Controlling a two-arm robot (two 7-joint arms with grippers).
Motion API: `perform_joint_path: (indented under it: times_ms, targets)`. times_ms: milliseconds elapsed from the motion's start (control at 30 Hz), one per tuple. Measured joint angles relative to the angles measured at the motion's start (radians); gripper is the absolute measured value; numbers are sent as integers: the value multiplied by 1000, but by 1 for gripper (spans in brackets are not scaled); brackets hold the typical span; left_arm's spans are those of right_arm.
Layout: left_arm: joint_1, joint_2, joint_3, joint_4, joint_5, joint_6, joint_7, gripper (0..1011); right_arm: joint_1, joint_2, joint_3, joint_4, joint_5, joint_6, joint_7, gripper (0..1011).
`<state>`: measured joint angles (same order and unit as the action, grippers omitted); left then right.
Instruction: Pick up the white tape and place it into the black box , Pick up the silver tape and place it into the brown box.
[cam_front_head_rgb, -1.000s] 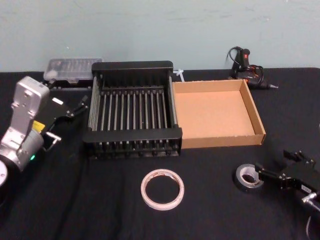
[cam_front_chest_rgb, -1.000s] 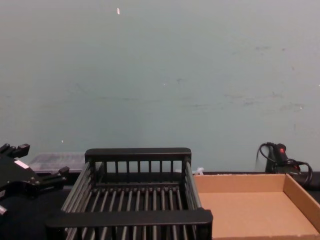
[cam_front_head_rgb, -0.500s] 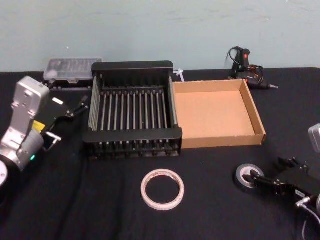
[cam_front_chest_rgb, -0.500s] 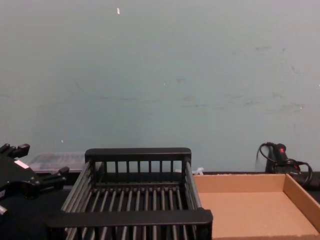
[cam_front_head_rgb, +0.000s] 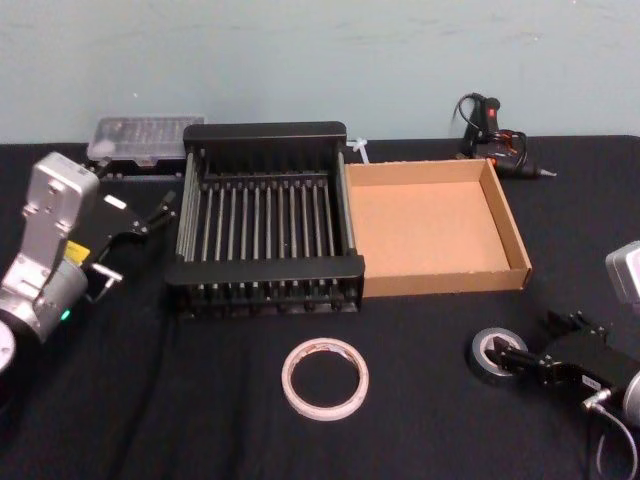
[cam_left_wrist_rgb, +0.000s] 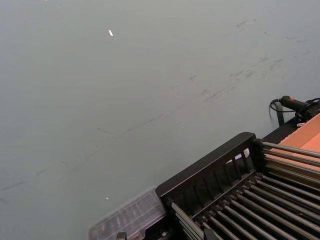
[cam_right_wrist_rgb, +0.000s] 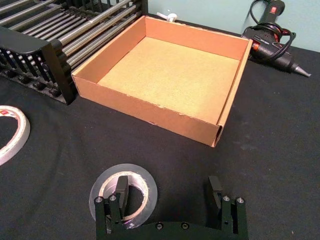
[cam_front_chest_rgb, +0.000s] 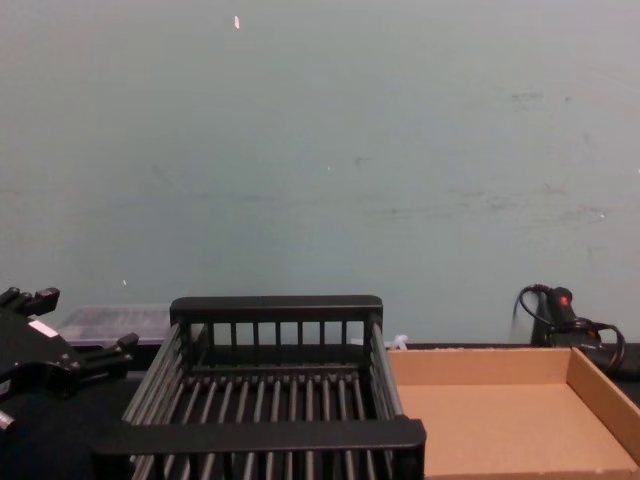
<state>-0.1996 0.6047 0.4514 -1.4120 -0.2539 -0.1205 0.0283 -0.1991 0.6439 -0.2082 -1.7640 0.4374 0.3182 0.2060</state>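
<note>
Right end effector (cam_right_wrist_rgb: 167, 192) is open, one finger inside the silver tape (cam_right_wrist_rgb: 123, 192) core on the surface. It should close on the wall, lift, then clear the brown box (cam_right_wrist_rgb: 165, 75) wall.

A black table (cam_front_head_rgb: 250, 430) is seen; the black box (cam_front_head_rgb: 266, 270) is set far on it, and the brown box (cam_front_head_rgb: 430, 285) is touching its right side; the white tape (cam_front_head_rgb: 325, 377) is laid near the front; the silver tape (cam_front_head_rgb: 497, 356) is laid to its right; a clear case (cam_front_head_rgb: 143, 134) is set far left, a glue gun (cam_front_head_rgb: 492, 130) far right.
</note>
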Motion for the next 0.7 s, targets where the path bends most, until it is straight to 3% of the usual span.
perform_joint_path:
  times_ms: [700]
  targets:
    - [0, 0, 0, 0, 0, 0, 0, 1001, -3, 1, 2, -4, 4, 7, -8, 1002]
